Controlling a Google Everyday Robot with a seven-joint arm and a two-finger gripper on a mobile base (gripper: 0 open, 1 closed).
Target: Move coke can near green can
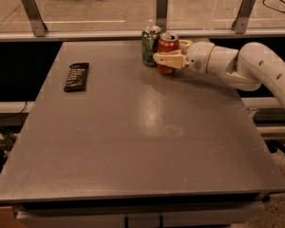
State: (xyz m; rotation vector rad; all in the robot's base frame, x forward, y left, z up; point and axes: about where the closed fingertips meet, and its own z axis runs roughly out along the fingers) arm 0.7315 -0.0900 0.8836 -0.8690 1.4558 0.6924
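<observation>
Jaws gripped the coke can (168,43) | gripper (167,59) sat at the table's (133,156) far edge, just beside the green can (149,46) | advice: release gently, retreat without nudging either.

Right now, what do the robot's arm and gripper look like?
The arm is glossy white, made of smooth, rounded tubular segments with a bulbous wrist. A few small dark dots mark its shell, and no loose cables show. The gripper, at the coke can near the far edge of the table, has pale cream, flat fingers.
</observation>
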